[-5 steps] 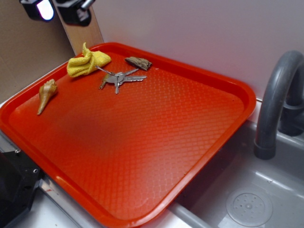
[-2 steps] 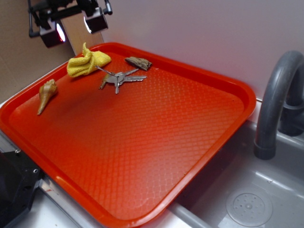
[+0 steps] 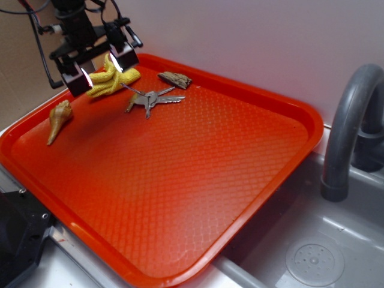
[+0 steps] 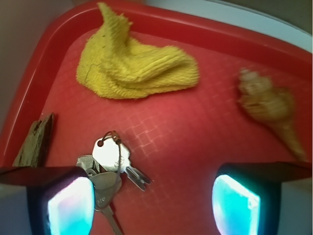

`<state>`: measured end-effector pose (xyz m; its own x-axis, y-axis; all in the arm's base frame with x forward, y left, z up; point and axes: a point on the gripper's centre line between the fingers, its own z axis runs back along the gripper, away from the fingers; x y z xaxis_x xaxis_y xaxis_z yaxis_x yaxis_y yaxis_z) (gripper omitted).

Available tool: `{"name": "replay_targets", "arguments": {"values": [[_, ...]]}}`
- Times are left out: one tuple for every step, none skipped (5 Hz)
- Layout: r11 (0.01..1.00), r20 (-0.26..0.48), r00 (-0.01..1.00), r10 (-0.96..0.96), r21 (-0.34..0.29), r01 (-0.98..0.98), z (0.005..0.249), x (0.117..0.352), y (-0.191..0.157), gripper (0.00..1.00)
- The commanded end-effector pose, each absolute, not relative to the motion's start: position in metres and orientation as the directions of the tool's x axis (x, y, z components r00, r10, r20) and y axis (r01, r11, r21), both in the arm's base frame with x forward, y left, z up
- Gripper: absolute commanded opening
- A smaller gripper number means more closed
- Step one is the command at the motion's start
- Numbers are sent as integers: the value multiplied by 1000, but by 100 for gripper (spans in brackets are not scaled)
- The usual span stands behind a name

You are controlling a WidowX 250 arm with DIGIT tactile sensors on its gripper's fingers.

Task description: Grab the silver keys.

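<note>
The silver keys (image 3: pixel 152 99) lie fanned out on a ring near the back left of the red tray (image 3: pixel 198 174), between a yellow cloth and a brown bark chip. My gripper (image 3: pixel 99 67) hangs open above the tray's back left corner, over the cloth and left of the keys. In the wrist view the keys (image 4: pixel 111 169) sit low on the left, partly behind the left pad (image 4: pixel 71 205). My gripper (image 4: pixel 154 205) holds nothing between its pads.
A crumpled yellow cloth (image 3: pixel 111 78) lies just left of the keys, a brown bark chip (image 3: pixel 175 78) just behind them. A tan spiral seashell (image 3: pixel 59 119) rests at the tray's left edge. A grey sink (image 3: pixel 312 252) with a faucet (image 3: pixel 351 126) is to the right.
The gripper has come down and to the right from the top left corner of the exterior view, now low over the yellow cloth. The keys and other objects have not moved.
</note>
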<state>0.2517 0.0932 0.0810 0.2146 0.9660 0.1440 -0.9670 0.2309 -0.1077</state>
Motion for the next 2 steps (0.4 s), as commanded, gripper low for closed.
{"name": "replay_targets", "arguments": {"values": [[204,137,185,973,-140,-969,69,266,107,100],[186,142,171,975,-101,-977,58,272,100,85]]}}
